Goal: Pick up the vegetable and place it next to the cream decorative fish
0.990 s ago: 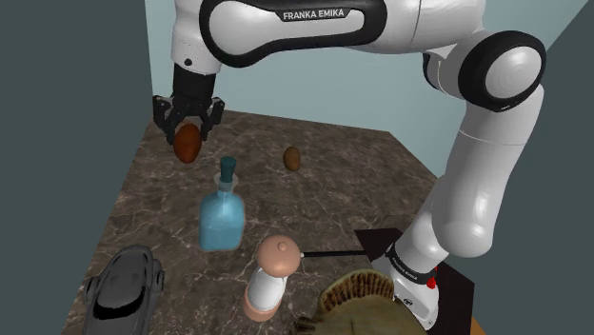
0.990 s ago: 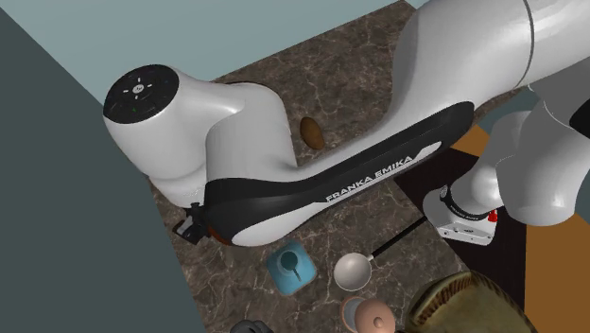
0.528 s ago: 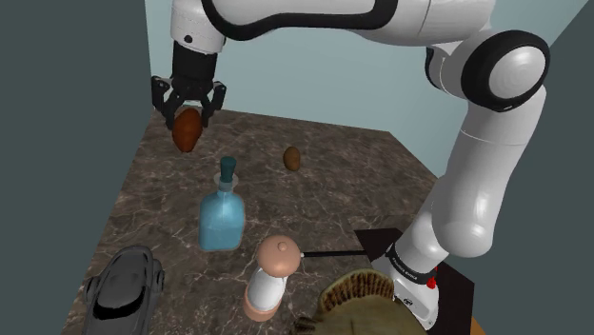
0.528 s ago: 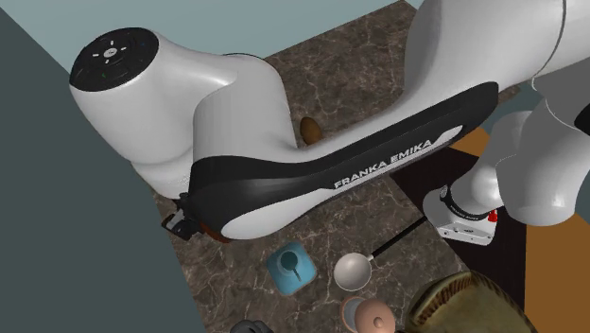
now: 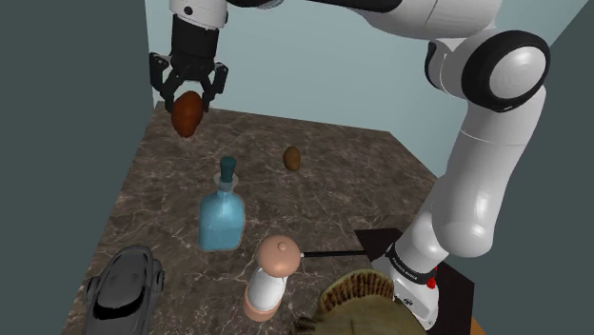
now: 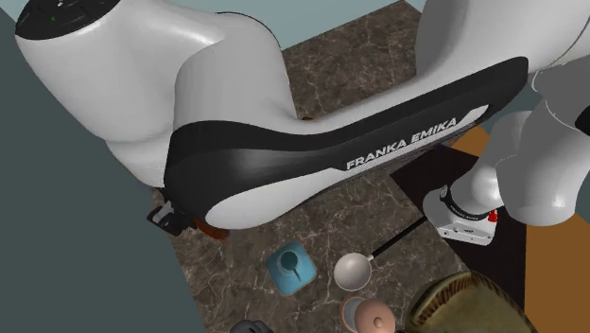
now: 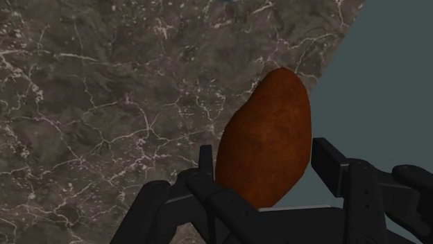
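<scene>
While the gripper (image 5: 188,92) was clamped on the reddish-brown vegetable (image 5: 188,115), high above the marbled counter's (image 5: 371,181) far corner, this looked like the carry step. Next it would need a long swing over to the tan decorative fish (image 5: 366,297), then a descent beside it.

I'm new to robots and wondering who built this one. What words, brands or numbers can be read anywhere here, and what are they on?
"FRANKA EMIKA": white capitals on the black band of the arm, in the second exterior view.
A small dark mark on the arm's base, near its red dot: too small to read.
No other writing can be read.
</scene>
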Available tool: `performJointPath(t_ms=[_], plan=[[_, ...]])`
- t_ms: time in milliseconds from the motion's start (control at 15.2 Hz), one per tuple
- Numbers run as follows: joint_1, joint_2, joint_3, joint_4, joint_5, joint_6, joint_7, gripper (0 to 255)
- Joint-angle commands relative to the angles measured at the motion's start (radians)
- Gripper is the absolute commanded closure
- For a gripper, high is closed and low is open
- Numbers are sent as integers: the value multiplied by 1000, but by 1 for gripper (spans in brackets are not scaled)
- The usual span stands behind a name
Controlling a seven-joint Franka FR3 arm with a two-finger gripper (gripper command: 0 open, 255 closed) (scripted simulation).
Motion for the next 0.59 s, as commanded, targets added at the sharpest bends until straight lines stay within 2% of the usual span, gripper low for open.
performJointPath(t_ms=[0,528], plan=[[5,-27,7,-30,7,4,13,255],[56,-218,65,-271,68,72,122,255]])
